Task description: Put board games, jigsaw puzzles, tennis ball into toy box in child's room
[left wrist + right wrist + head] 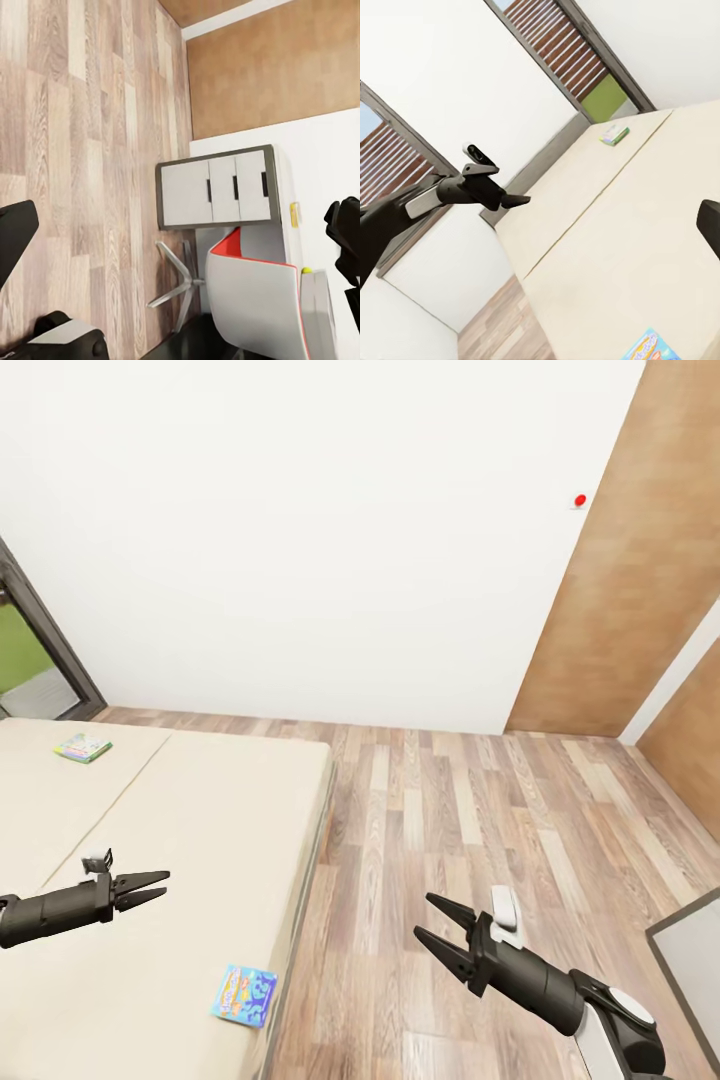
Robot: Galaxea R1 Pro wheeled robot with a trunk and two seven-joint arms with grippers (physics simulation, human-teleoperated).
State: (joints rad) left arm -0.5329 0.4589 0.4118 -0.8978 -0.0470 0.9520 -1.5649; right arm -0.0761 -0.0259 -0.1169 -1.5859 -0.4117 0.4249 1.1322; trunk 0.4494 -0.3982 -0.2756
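White walls and plank floor frame the head view: 2 board games lie flat on the bed (200, 810), a blue one (244, 994) near its edge, a green one (83, 747) far off, with left pincer (150, 887) and right pincer (432, 920) both open, empty. From the right wrist, the blue box (651, 346) looks thin, stiff and light, best pinched by an edge.

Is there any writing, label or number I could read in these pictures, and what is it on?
No text can be read in any view.
Blue board game near the bed's edge: a colourful printed cover, lettering too blurred to read.
Green board game farther up the bed: print too small to read.
Red dot on the white wall: a plain mark, no lettering.
Drawer unit in the left wrist view: no label visible.
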